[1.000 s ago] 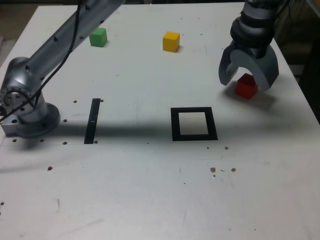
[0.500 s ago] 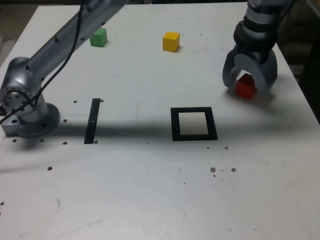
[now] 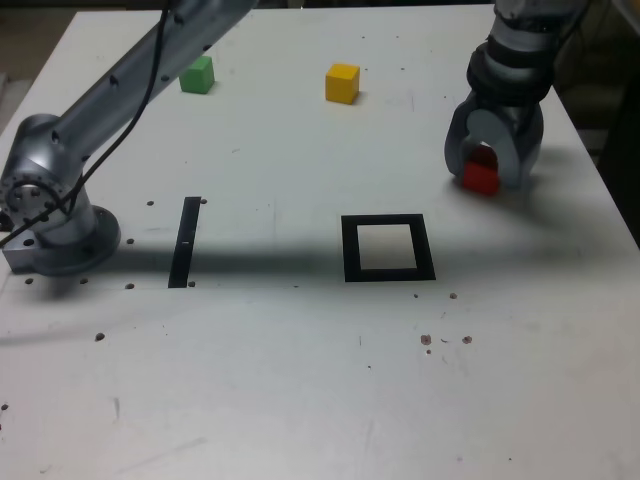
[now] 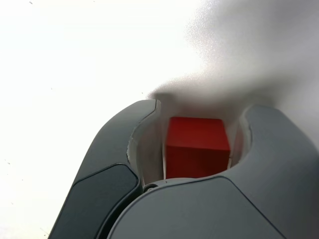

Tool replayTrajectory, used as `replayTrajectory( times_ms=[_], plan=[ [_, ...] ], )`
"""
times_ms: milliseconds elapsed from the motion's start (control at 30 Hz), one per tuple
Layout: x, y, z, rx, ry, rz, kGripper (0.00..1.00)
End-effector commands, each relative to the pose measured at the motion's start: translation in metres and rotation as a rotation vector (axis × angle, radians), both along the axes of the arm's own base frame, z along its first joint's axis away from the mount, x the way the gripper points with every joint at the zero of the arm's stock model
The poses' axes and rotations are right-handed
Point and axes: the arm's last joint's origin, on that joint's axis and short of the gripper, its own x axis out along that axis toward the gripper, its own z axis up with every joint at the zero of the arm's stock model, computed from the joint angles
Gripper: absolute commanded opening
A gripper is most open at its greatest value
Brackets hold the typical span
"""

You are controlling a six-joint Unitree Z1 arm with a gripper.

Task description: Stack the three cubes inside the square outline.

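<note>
We see the gripper (image 3: 483, 180) lowered over the red cube (image 3: 480, 177) near the far edge of the table (image 3: 300, 380) on the exterior view's right, its two grey jaws curving down on either side of the block. In the wrist view the red cube (image 4: 197, 147) sits squarely between the jaws of the gripper (image 4: 197, 144), with only thin slivers of pale surface showing on each flank, so the jaws look closed in against it or very nearly so; we cannot tell for certain whether they press on it, and the cube appears to rest on the table. Toward the camera from the gripper and a little to the exterior view's left lies the square outline (image 3: 388, 247), a black frame with a pale centre, apart from the red cube and with nothing inside it. Farther from the gripper, toward the exterior view's left and the back of the table, stands the yellow cube (image 3: 342, 83), and well beyond it the green cube (image 3: 197, 74). A narrow black strip (image 3: 186, 241) lies far to the left, close to the arm's base (image 3: 55, 225).
</note>
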Motion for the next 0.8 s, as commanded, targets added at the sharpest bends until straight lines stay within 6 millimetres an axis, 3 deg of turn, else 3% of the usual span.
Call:
replayTrajectory(
  times_ms=[0,300,767],
  plan=[
    [0.0,-0.001,0.0,0.002,-0.001,0.0,0.43],
    [-0.012,-0.003,0.015,0.002,-0.01,0.057,0.42],
    [-0.062,-0.014,0.044,0.004,-0.001,0.287,0.42]
  ],
)
